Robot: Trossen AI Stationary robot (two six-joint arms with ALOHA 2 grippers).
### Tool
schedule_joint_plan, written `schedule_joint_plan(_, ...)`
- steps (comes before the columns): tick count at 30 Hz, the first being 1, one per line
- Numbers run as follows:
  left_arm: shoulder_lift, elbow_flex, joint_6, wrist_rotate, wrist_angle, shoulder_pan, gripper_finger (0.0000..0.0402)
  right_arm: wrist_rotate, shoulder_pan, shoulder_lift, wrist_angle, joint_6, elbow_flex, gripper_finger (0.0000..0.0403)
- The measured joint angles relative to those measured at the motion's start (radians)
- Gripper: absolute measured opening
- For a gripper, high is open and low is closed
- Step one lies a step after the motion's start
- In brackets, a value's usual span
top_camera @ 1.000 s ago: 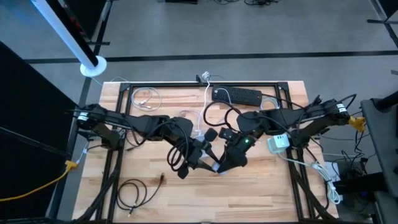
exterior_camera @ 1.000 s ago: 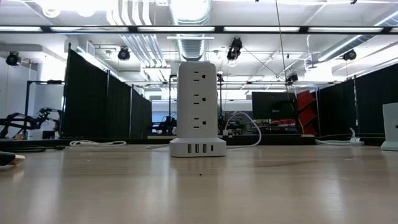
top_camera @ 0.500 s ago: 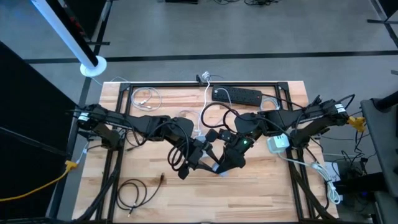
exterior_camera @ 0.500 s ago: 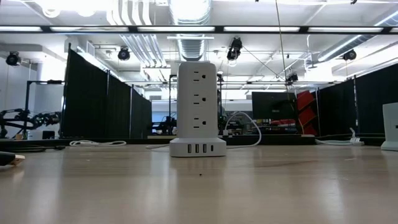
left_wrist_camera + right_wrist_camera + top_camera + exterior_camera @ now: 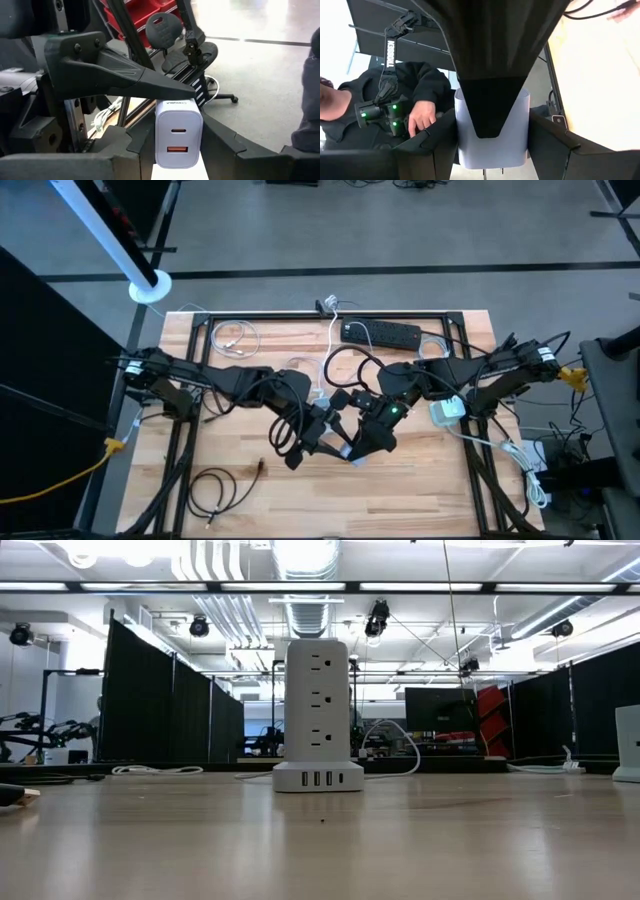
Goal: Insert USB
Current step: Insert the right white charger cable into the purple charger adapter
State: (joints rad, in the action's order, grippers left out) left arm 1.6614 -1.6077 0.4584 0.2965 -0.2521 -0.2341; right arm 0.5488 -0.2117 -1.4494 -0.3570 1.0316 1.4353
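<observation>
At centre frame of the high view, just below the middle, both arms are seen meeting over the light wooden table (image 5: 430, 490). The left gripper (image 5: 333, 442) comes in from the left, the right gripper (image 5: 364, 440) from the right, and they sit close together.

The small white cube-shaped USB charger (image 5: 178, 132) is clamped between the left gripper's dark fingers (image 5: 125, 142). Its port face is turned to the left wrist camera (one oval port above one orange rectangular port). One tapered finger of the right gripper is seen touching the charger's top edge in that view.

In the right wrist view the same charger (image 5: 492, 147) is flanked by the right gripper's fingers (image 5: 442, 137), which lie against both of its sides, so it is gripped there too. A dark finger covers its upper middle.

In the high view only a pale sliver of the charger (image 5: 357, 457) is visible under the two tools.

The white tower power strip (image 5: 318, 715) is shown mid-frame in the low view, upright, with USB ports along its base.

A black flat power strip (image 5: 380, 334) lies at top centre of the table. A coiled black cable (image 5: 213, 490) lies at lower left.
</observation>
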Motion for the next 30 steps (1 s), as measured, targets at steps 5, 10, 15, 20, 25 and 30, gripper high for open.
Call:
schedule_joint_plan(5,-0.019,0.000,-0.031,-0.041,-0.010,-0.002,0.0142,-0.025,0.001,0.003,0.003,-0.024,0.000,0.0190)
schedule_joint_plan(10,-0.026,0.000,-0.069,-0.089,-0.042,-0.002,0.0246,-0.037,0.001,0.002,-0.001,-0.056,0.000,0.0190)
schedule_joint_plan(15,-0.028,0.000,-0.115,-0.141,-0.083,-0.001,0.0314,-0.037,0.002,0.002,-0.004,-0.086,0.000,0.0190)
schedule_joint_plan(20,-0.052,0.000,-0.163,-0.152,-0.118,-0.005,0.0335,-0.034,0.003,0.011,-0.014,-0.122,0.000,0.0190)
schedule_joint_plan(25,-0.100,0.000,-0.171,-0.253,-0.180,-0.019,0.0332,-0.089,0.003,0.061,-0.096,-0.179,0.000,0.0190)
schedule_joint_plan(30,-0.141,0.000,-0.290,-0.336,-0.250,-0.031,0.0317,-0.263,0.003,0.135,-0.242,-0.235,0.000,0.0190)
